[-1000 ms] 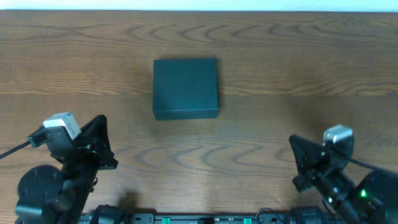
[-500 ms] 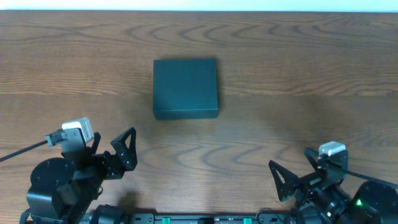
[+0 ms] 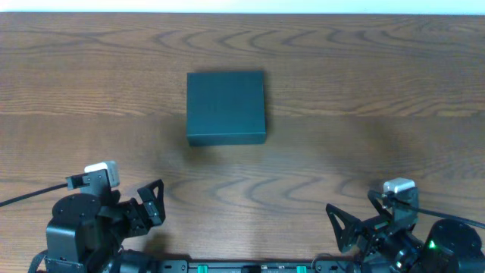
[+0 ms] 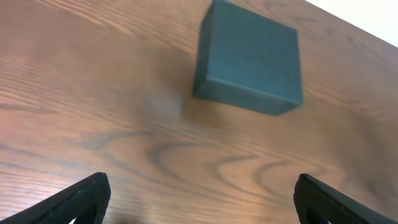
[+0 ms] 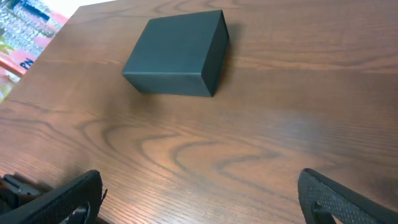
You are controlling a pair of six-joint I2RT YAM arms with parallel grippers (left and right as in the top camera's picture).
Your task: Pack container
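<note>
The container (image 3: 226, 108) is a dark-teal box, lid closed, lying flat at the middle of the wooden table. It also shows in the left wrist view, container (image 4: 252, 59), and in the right wrist view, container (image 5: 177, 53). My left gripper (image 3: 129, 206) sits at the near left edge, well short of the box. It is open, with only bare wood between its fingers, as the left wrist view of the gripper (image 4: 200, 199) shows. My right gripper (image 3: 364, 221) sits at the near right edge. It is also open and empty, gripper (image 5: 199, 194).
Colourful packets (image 5: 22, 37) lie beyond the table's left edge in the right wrist view. The wooden table (image 3: 394, 91) ends at a pale strip along the far side.
Both arms have drawn back toward the near edge, and their jaws have gone from shut to wide apart. The container has not moved.
</note>
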